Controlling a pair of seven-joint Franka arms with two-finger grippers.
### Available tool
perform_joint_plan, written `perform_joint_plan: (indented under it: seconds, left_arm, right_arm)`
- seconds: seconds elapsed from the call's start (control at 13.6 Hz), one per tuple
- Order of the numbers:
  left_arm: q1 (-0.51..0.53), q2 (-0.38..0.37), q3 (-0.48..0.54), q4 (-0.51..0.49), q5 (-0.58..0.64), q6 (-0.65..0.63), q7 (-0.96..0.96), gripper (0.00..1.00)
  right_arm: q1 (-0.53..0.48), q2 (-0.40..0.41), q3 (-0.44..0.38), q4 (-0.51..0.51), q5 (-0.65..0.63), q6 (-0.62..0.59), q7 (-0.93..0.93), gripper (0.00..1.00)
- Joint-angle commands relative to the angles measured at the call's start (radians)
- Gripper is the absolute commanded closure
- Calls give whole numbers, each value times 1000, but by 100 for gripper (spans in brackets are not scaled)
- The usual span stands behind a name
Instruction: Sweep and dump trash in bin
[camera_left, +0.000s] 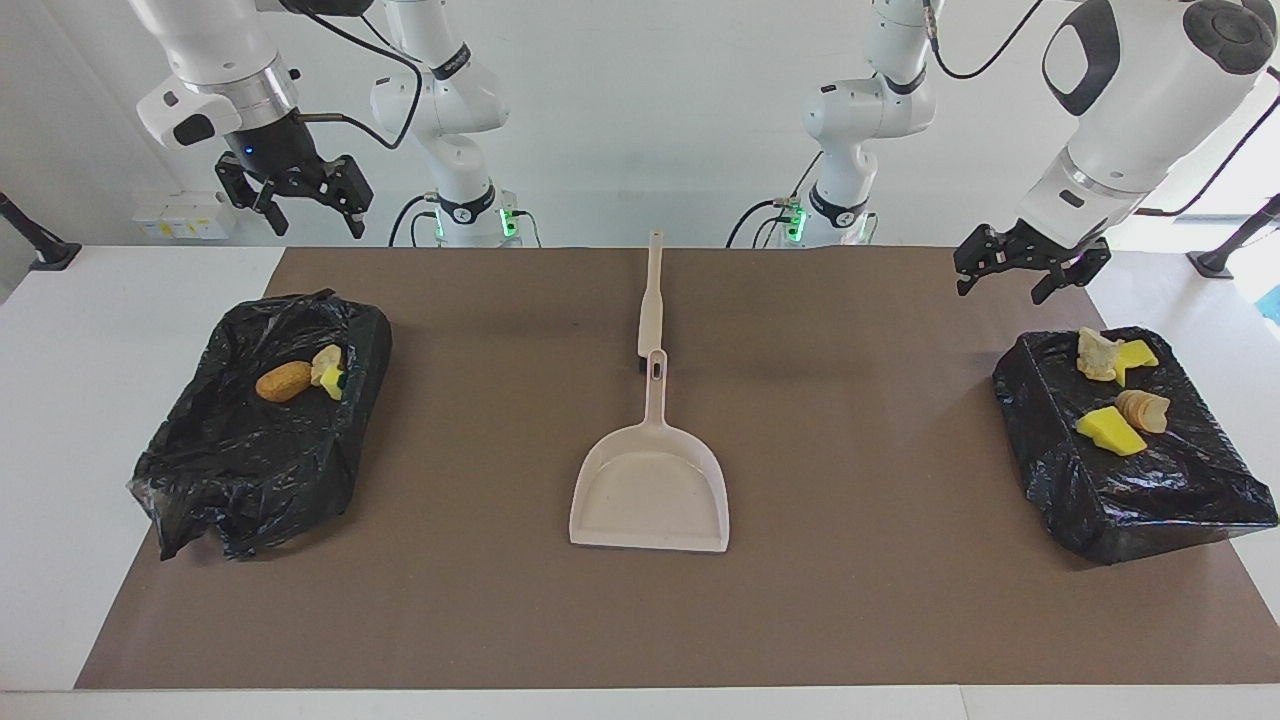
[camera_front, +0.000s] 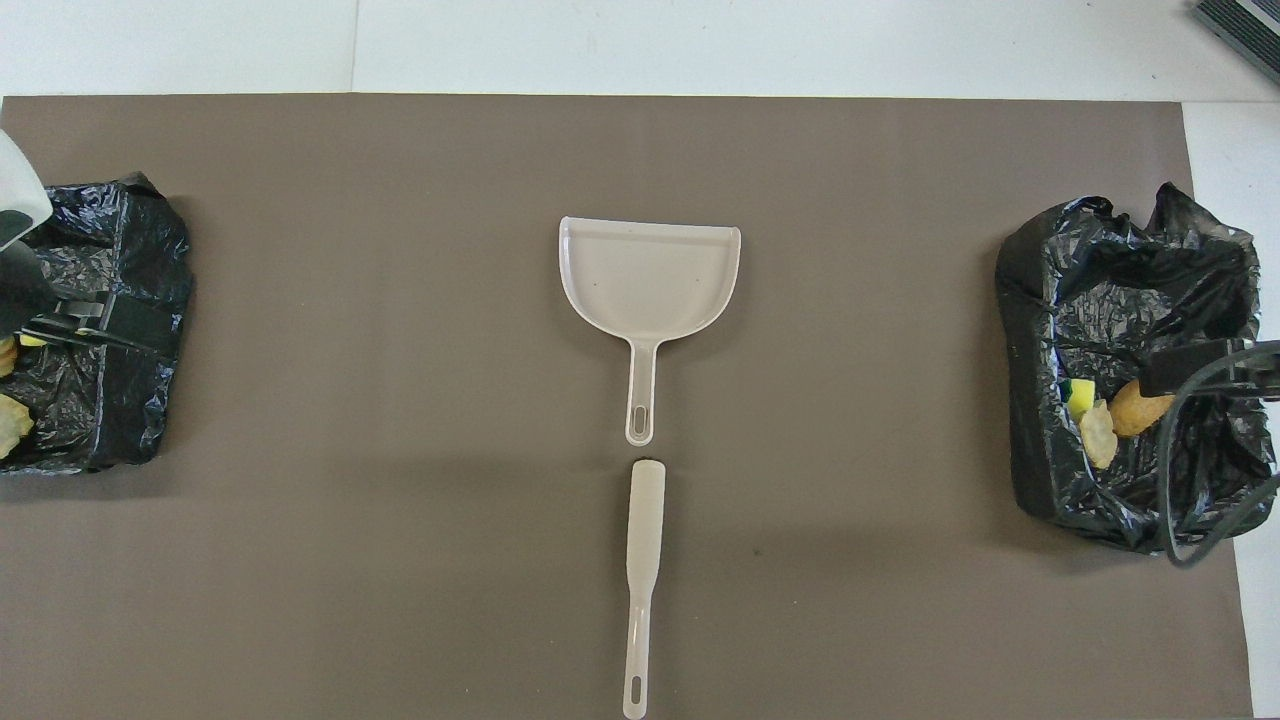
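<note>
The trash lies in two black bag-lined bins. The bin (camera_left: 250, 470) at the right arm's end holds a brown oval lump (camera_left: 283, 381) and a pale lump with a yellow chunk (camera_left: 328, 368). On the bin (camera_left: 1140, 500) at the left arm's end lie a pale lump (camera_left: 1097, 354), two yellow chunks (camera_left: 1108, 430) and an orange-striped wedge (camera_left: 1143, 409). My right gripper (camera_left: 315, 222) hangs open and empty high over its bin (camera_front: 1040, 300). My left gripper (camera_left: 1003, 285) is open and empty over its bin's inner edge (camera_front: 150, 400).
A beige dustpan (camera_left: 650, 490) lies mid-mat with its handle toward the robots. A beige brush (camera_left: 651, 300) lies in line with it, nearer the robots. In the overhead view, the dustpan (camera_front: 650, 275) and brush (camera_front: 643, 560) sit on the brown mat (camera_front: 400, 500).
</note>
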Motion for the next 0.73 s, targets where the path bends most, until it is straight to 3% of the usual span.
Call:
perform_joint_plan:
  seconds: [0.0,0.15,0.66]
  left_arm:
    - [-86,-26,70,-16,15,-6,9,0]
    - [-202,-26,198,-8,10,-14,14,0]
    - [-162,-80,192,-39,7,-49,12,0]
  right_arm:
    - [-5,-27,4,-34,-8,11,15,0]
    - [-5,-27,4,-34,-8,12,17,0]
    - [-9,-27,4,-35,-8,11,15,0]
